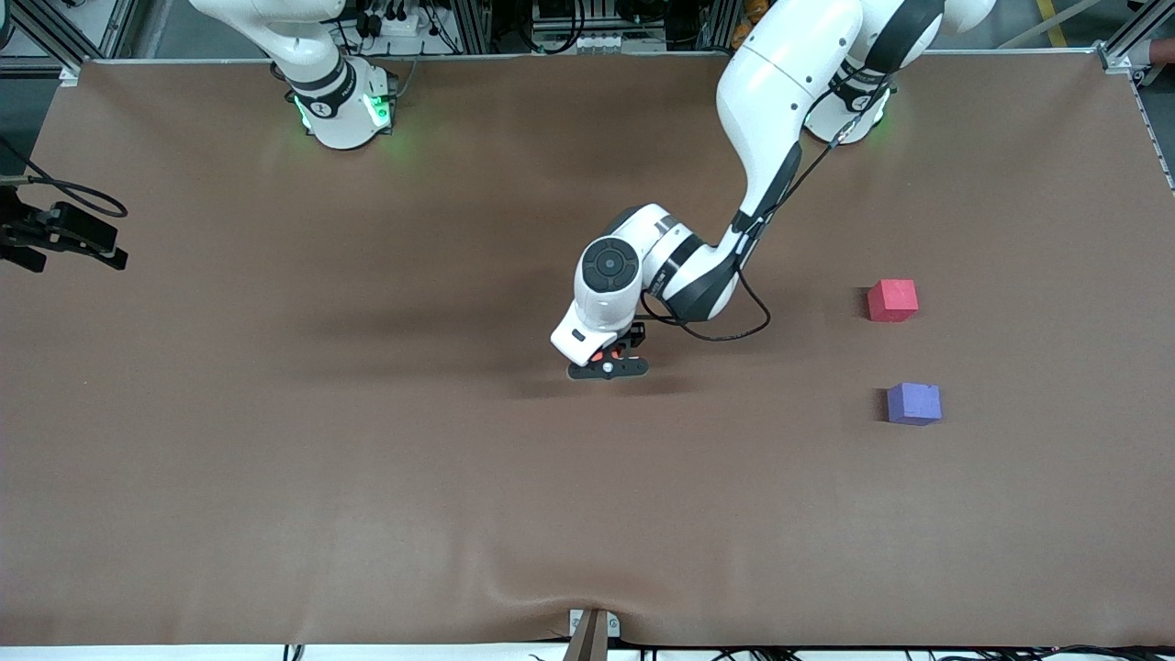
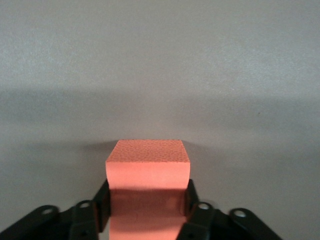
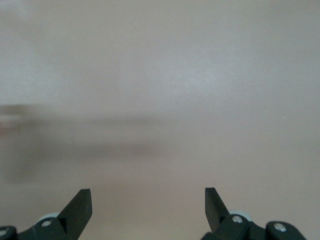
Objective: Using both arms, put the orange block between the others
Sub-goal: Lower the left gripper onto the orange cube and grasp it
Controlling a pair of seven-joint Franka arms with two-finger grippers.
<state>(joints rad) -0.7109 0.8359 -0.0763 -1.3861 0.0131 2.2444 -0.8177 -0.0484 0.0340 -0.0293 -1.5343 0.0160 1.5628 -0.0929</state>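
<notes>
Right gripper [image 3: 148, 210]: waiting over bare table toward the right arm's end, fingers spread, nothing between them.

Left gripper [image 1: 609, 365]: low at mid-table, fingers pinching the orange block [image 2: 148, 172] by two facing sides; apparently resting on the cloth, though contact is hard to judge. Foam: likely light, soft, grippy; hold low on flat faces.

Pink-red cube [image 1: 892, 300], purple-blue cube [image 1: 913, 404]: toward the left arm's end, apart, the purple-blue nearer the camera.

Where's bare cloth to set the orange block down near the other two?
The gap between the pink-red cube and purple-blue cube is bare. Open cloth also runs from them to the left claw, shut on the orange block mid-table. No crowded spot in view.
</notes>
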